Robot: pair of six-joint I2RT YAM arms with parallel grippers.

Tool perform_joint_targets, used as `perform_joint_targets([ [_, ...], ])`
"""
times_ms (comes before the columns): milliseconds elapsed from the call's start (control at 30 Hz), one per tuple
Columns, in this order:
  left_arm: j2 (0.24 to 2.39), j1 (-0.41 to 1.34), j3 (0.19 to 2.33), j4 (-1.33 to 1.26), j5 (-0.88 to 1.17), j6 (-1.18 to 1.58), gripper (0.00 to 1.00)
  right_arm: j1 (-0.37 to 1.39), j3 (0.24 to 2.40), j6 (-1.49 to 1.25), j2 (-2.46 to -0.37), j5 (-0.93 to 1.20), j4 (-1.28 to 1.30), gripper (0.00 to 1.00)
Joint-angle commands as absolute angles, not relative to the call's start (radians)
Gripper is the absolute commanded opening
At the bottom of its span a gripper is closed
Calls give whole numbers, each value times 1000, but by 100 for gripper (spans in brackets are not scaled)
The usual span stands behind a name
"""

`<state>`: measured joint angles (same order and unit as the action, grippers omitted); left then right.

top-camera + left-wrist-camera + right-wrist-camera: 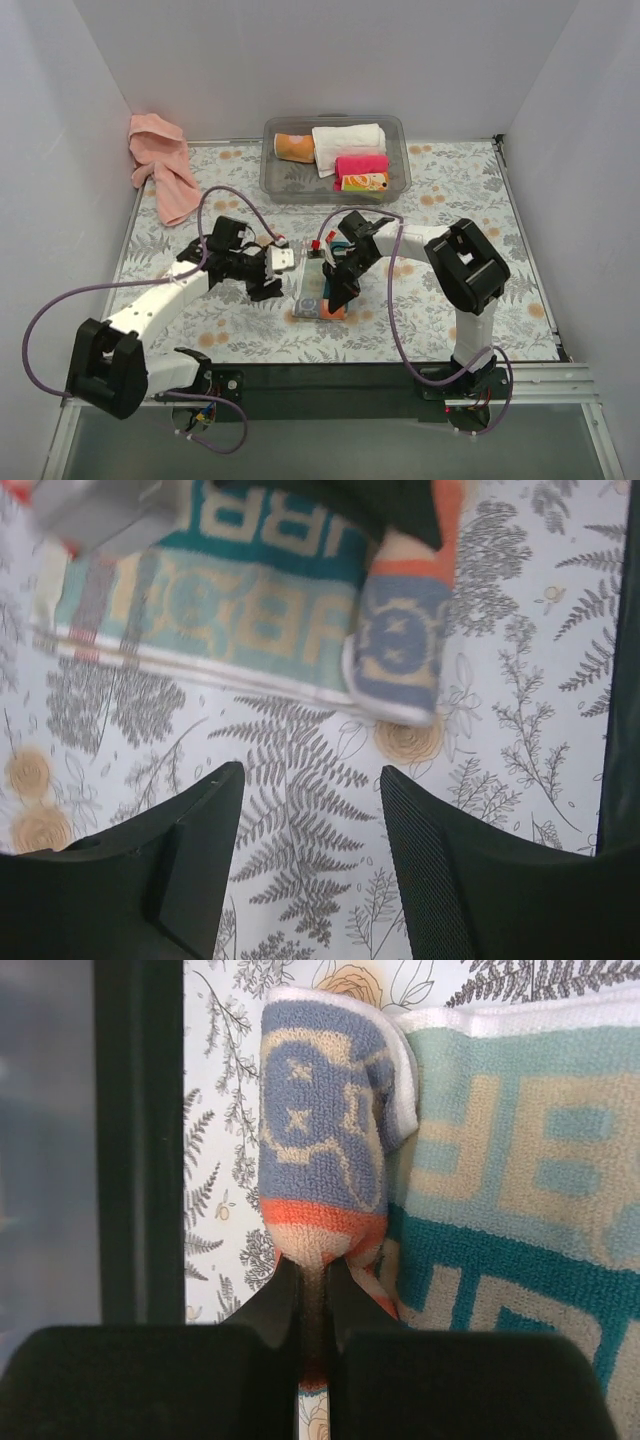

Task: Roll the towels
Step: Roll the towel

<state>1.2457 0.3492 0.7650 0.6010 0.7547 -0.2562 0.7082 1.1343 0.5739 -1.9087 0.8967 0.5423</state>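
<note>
While the pink towel lies crumpled in the far left corner, untouched and well apart from both arms, the work is on the small cloth in the middle of the table. The left gripper hovers just beside the cloth's left edge, its jaws about half apart, and holds nothing. The right gripper is closed tight on the near end of the cloth, where a first turn is curled over. I judge that the rolling is only at its start. Next, this end must be carried over the flat part, perhaps with the left arm steadying it. Only the top view shows the towel. The left wrist view shows bare table between the fingers. The right wrist view shows the pinched fold.
</note>
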Motion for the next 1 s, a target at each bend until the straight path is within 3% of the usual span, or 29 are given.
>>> perform_joint_targets([
  [0,1143,494,686,479,594,-308,54,680,1176,568,-2000,985,686,1],
  [200,1091,796,600,330,404,-347,54,632,1224,627,-2118,1086,761,1],
  [500,1288,977,566,131,255,-365,54,609,1252,644,-2175,1111,773,1],
  [533,1307,982,566,123,249,-364,52,607,1253,647,-2175,1105,775,1],
  [633,1370,988,580,124,241,-362,35,606,1252,640,-2166,1085,772,1],
  [700,1391,988,609,185,258,-356,16,592,1255,627,-2155,1069,772,9],
  [733,1410,988,620,214,274,-348,12,585,1261,621,-2140,1046,773,14],
  [800,1428,988,652,306,302,-327,6,552,1269,604,-2112,1025,773,26],
  [900,1445,986,681,409,376,-305,4,494,1288,581,-2036,983,773,44],
  [933,1448,986,692,429,408,-282,3,479,1292,577,-1982,961,772,57],
  [967,1462,986,701,448,420,-269,3,454,1292,577,-1955,947,772,61],
])
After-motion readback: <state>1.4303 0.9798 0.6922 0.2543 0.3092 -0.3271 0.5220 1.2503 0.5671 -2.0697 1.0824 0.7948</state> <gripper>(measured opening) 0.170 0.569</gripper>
